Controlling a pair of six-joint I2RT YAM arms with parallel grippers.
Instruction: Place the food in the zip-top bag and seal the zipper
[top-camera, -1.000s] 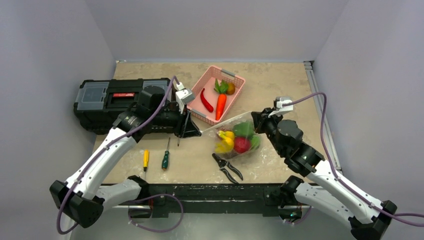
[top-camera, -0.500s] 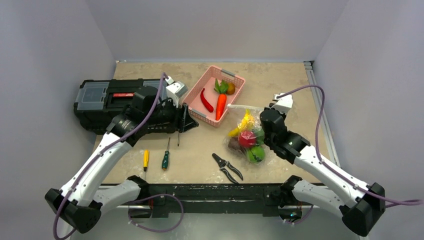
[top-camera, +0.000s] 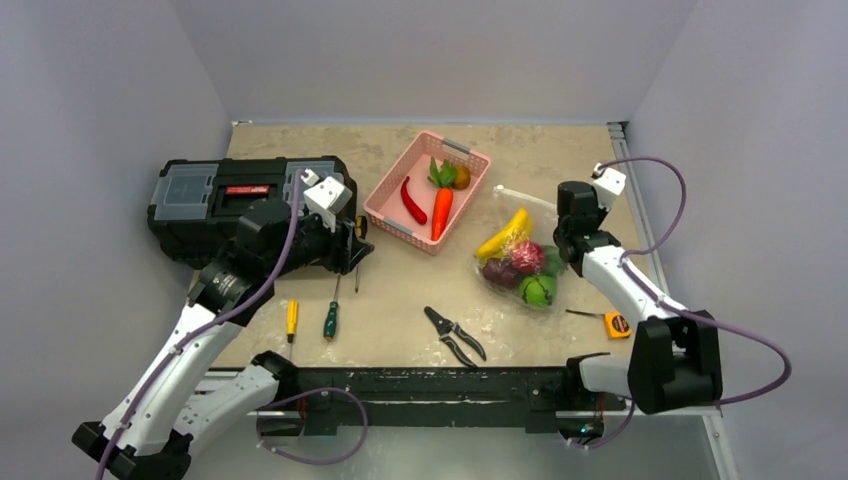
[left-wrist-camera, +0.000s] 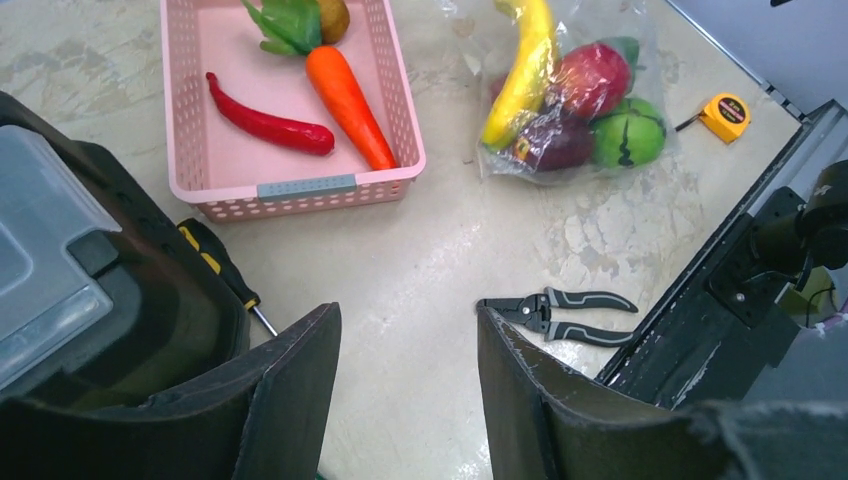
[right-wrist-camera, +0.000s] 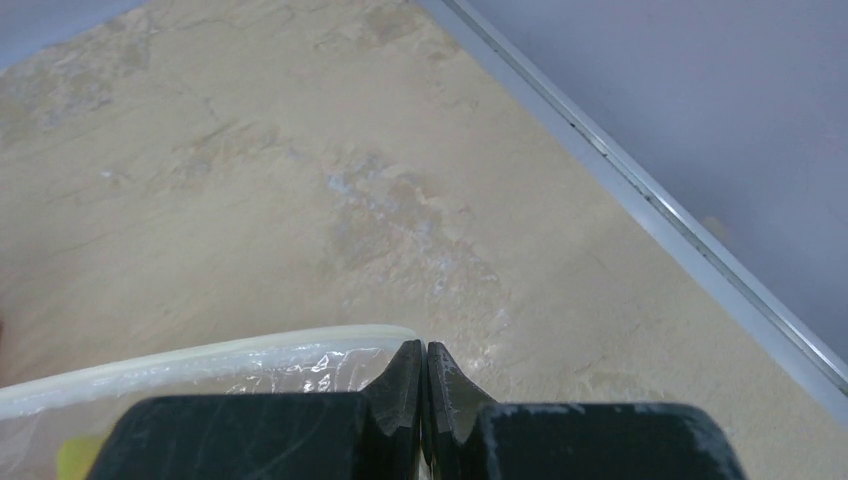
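Bag (top-camera: 520, 262) now farther rt, in R gripper (right-wrist-camera: 423, 352)

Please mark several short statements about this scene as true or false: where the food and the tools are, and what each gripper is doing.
1. The banana lies inside the zip-top bag. True.
2. The left gripper holds the carrot. False: it is open and empty, and the carrot lies in the pink basket.
3. The right gripper is shut on the end of the zipper. True.
4. The tape measure sits in the pink basket. False: it lies on the table, beside the bag.
5. The pliers lie on the table, apart from the bag. True.
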